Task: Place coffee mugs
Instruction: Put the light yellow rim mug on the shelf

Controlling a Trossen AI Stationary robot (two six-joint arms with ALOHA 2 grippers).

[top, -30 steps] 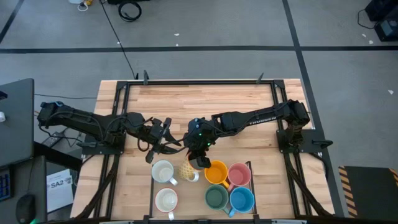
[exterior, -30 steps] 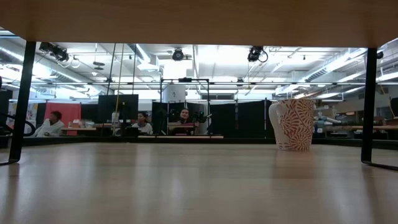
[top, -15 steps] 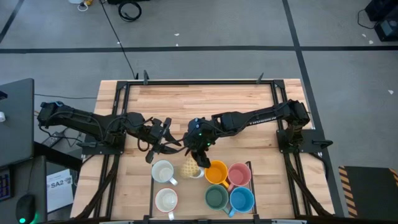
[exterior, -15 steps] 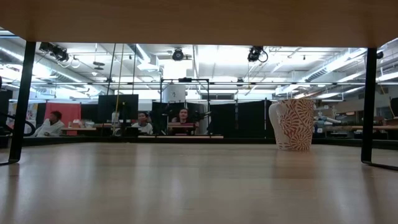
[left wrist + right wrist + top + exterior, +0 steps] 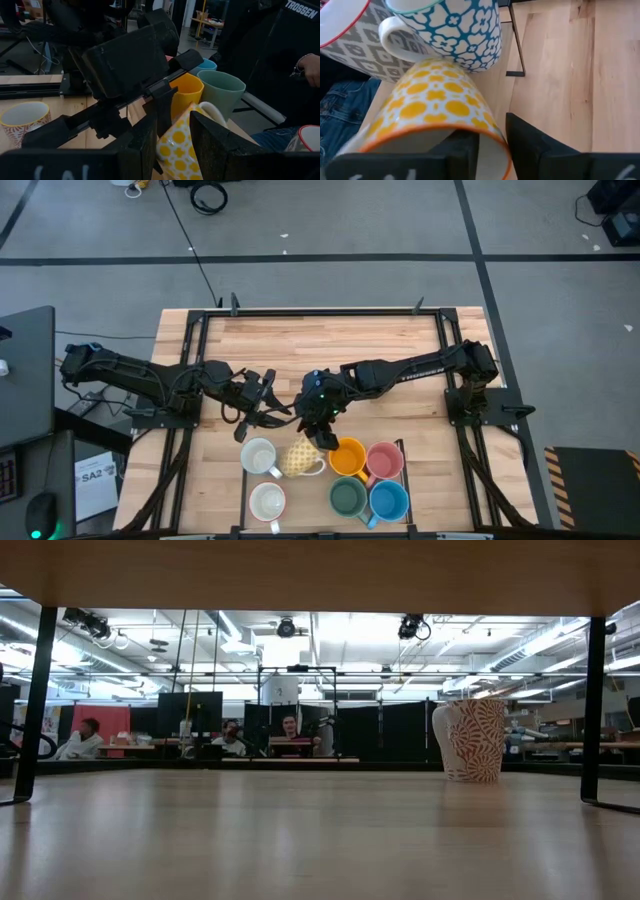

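I am looking at the right gripper (image 5: 313, 430). Its fingers are partly open astride the rim of the yellow patterned mug (image 5: 297, 458), one inside and one outside. The mug is tipping over beside the orange mug (image 5: 349, 458). The left gripper (image 5: 256, 420) is waiting nearby, jaws partly apart, holding nothing.

You have a light wooden table (image 5: 330, 340) in a black frame. On its near edge sit a yellow-patterned mug (image 5: 298, 457) tipped over, two cream mugs (image 5: 260, 456) beside it, then orange (image 5: 348, 458), pink (image 5: 384, 460), green (image 5: 347, 498) and blue (image 5: 389, 500) mugs clustered together.
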